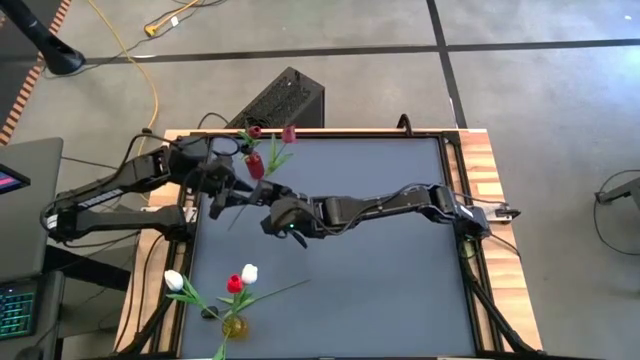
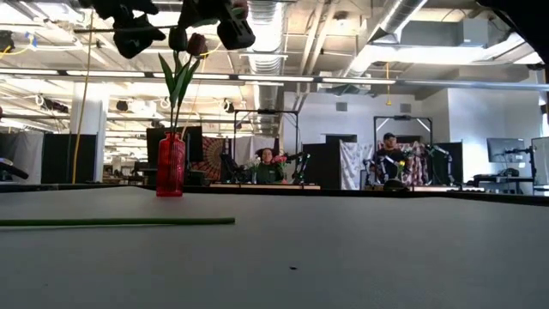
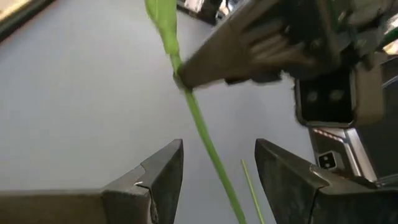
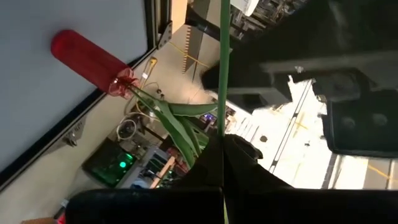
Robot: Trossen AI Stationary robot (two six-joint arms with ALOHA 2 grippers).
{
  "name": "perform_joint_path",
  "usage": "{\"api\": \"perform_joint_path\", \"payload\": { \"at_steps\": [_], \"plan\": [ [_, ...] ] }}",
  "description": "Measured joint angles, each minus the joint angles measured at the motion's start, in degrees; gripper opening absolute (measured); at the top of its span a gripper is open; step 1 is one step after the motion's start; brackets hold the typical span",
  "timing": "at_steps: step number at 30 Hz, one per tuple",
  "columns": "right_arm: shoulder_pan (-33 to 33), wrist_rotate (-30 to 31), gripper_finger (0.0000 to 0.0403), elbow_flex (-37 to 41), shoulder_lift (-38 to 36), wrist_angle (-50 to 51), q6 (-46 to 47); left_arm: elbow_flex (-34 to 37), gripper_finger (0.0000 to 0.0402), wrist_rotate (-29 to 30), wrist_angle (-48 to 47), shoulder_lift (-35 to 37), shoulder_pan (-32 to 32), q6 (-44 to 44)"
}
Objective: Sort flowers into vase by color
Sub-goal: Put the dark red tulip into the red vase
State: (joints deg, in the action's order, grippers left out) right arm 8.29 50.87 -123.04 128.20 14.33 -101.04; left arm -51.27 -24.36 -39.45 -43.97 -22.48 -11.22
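Counting from above, we find two vases: a red vase (image 1: pixel 255 166) near the table's (image 1: pixel 400 290) far left corner with two dark red tulips (image 1: pixel 289 133), and a yellow vase (image 1: pixel 234 325) at the near left edge with two white tulips (image 1: pixel 249 272) and one red tulip (image 1: pixel 234 284). One loose stem (image 2: pixel 116 221) lies flat on the table. The right gripper (image 4: pixel 222 144) is clamped on a green stem (image 4: pixel 224 68) (its head is hidden from us). The left gripper (image 3: pixel 219 171) stands part open, that stem between its fingers, untouched.
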Motion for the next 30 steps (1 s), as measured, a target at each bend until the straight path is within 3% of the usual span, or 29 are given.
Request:
{"api": "perform_joint_path", "payload": {
  "at_steps": [9, 18, 25, 30],
  "plan": [
    [-0.1, -1.7, 0.0016, 0.0, 0.0, -0.3, -1.0, 0.0, 0.0171, -0.3, 2.0, -0.4, 0.0, 0.0],
    [-0.1, -3.2, 0.0019, 0.0, 0.0, -2.7, -1.6, 0.0, 0.0103, 0.2, 1.9, -0.7, 0.0, 0.0],
    [0.0, -4.3, 0.0023, 0.0, 0.0, -3.2, -1.7, 0.0, 0.0011, 0.2, 1.6, -0.7, 0.0, 1.2],
    [0.1, -4.7, 0.0028, 0.0, -0.1, -2.9, -1.9, 0.0, 0.0002, 0.2, 1.3, -0.7, 0.0, 1.9]
  ]
}}
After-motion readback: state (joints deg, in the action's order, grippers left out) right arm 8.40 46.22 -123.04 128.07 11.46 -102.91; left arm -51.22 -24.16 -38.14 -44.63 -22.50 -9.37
